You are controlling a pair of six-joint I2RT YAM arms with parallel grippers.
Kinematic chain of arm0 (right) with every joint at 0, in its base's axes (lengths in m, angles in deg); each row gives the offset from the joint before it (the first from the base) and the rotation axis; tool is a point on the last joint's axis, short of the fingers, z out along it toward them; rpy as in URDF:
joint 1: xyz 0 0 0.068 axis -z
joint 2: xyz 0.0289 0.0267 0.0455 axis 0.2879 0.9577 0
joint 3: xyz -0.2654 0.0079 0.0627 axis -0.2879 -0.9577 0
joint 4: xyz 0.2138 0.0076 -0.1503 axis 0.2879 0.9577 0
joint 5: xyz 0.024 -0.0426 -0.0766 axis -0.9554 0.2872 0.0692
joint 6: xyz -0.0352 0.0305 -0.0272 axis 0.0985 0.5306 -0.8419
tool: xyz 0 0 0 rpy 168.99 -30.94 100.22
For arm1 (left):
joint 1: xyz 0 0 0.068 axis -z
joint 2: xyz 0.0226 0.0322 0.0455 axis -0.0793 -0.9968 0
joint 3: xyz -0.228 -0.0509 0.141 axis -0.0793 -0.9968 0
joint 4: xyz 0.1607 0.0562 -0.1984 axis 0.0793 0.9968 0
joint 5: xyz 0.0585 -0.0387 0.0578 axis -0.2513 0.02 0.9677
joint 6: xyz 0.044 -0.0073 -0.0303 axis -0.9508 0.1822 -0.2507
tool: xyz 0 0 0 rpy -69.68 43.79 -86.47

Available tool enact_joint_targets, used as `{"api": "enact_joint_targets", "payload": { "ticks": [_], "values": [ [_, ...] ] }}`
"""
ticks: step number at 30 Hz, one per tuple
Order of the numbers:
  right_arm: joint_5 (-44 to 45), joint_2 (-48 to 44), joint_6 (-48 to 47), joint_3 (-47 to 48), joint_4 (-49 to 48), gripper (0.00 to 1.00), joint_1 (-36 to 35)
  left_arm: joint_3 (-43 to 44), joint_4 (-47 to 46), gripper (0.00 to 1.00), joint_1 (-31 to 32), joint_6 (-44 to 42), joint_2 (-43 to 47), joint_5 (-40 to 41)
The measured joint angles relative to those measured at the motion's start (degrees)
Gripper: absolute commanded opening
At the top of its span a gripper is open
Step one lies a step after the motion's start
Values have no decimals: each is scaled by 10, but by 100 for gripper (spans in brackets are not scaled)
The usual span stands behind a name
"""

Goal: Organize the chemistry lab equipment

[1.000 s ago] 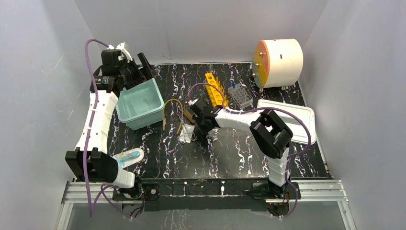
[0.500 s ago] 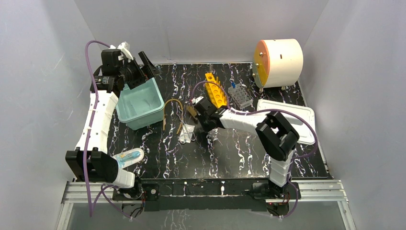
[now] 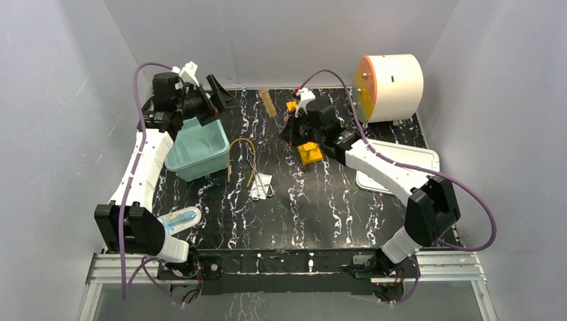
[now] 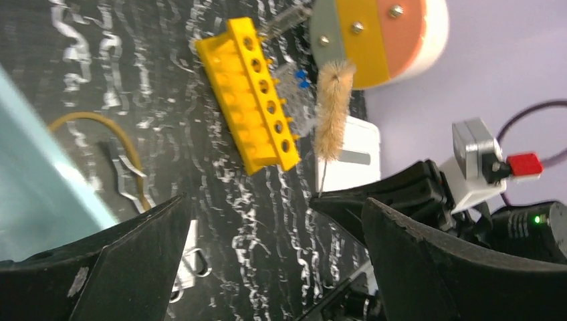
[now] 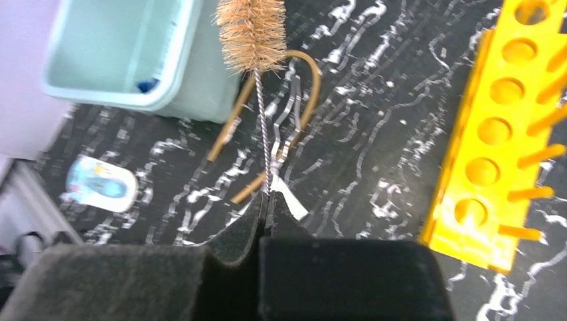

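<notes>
My right gripper (image 5: 266,197) is shut on the thin wire stem of a tan bristle brush (image 5: 253,33), holding it in the air. From above, the brush (image 3: 269,101) hangs over the back of the table, left of the right gripper (image 3: 287,131). The yellow rack (image 3: 309,152) with round holes lies partly under the right arm. An amber tube (image 3: 242,144) and metal tongs (image 3: 259,182) lie on the table's middle. My left gripper (image 3: 215,105) stands wide open and empty above the teal bin (image 3: 197,144). The clear rack (image 4: 299,77) shows beside the yellow rack (image 4: 257,100).
A white drum with an orange face (image 3: 391,79) stands at the back right. In front of it lies a white tray (image 3: 401,164). A small blue-and-white item (image 3: 180,219) rests near the left arm's base. The walls close in on both sides.
The right gripper has shut on the brush's wire and lifted it from the table's middle up toward the back. The left gripper has drifted slightly right, still open.
</notes>
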Motion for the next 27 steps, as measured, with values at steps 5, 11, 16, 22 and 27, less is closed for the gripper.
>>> {"api": "enact_joint_targets", "payload": {
  "ticks": [5, 11, 16, 22, 27],
  "values": [
    [-74, 0, 64, 30, -27, 0, 22, -54, -85, 83, 38, 52, 0, -40],
    [-153, 1, 150, 48, -71, 0, 41, -113, -201, 72, 95, 137, 0, -56],
    [-196, 6, 195, 60, -88, 0, 46, -145, -313, 62, 112, 202, 0, -66],
    [-231, 14, 219, 64, -95, 0, 47, -169, -389, 41, 115, 257, -9, -65],
    [-251, 25, 228, 64, -97, 0, 47, -169, -418, 19, 122, 276, -16, -64]
  ]
}}
